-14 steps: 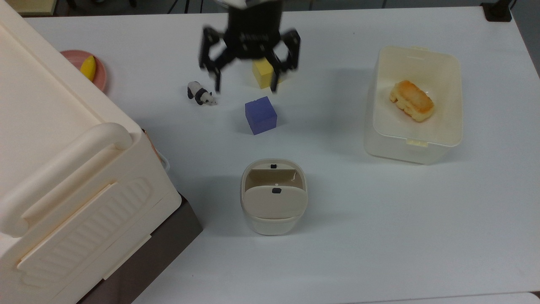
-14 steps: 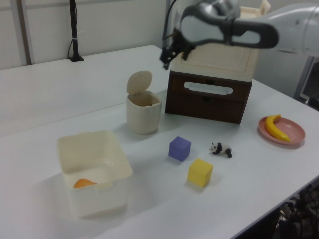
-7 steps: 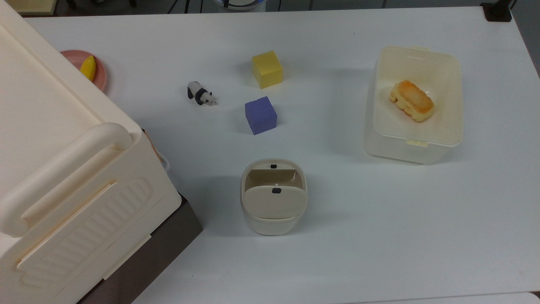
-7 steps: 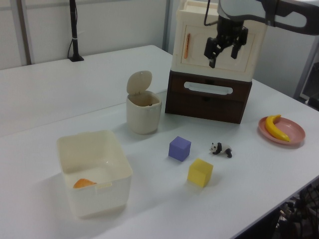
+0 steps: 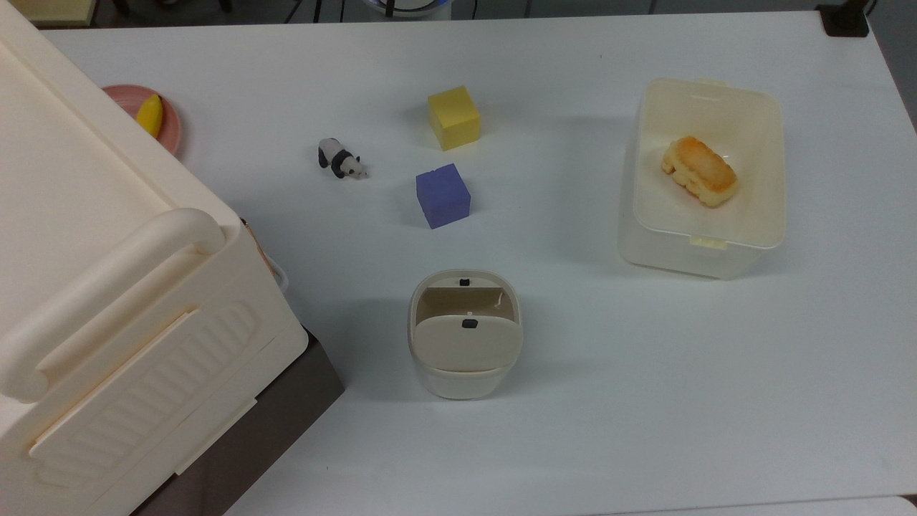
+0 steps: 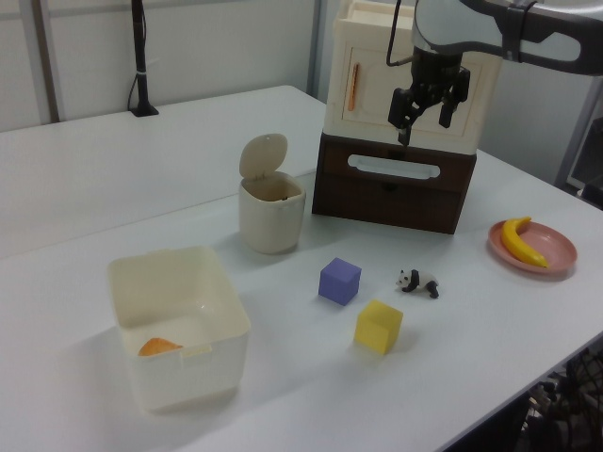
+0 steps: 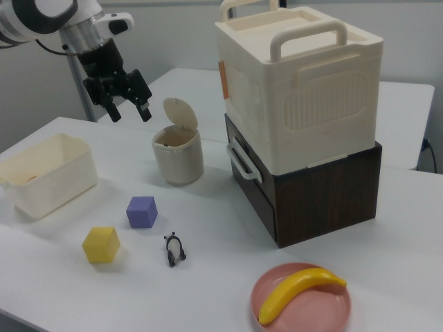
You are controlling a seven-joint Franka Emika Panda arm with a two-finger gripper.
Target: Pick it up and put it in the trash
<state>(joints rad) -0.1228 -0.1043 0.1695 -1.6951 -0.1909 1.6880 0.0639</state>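
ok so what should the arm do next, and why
Probably just park the arm. The end effector hangs open and empty, high off the table, and the small beige rounded plastic bin stands with its flap lid tipped open; nothing here calls for another grasp.

The trash (image 5: 465,333) was a small beige rounded-square bin standing upright on the white surface (image 5: 645,401), its flap lid tipped open and marked with a small black dot. It stood well below the raised pincer (image 6: 425,102) and apart from it, toward the left view's left and the right view's right.
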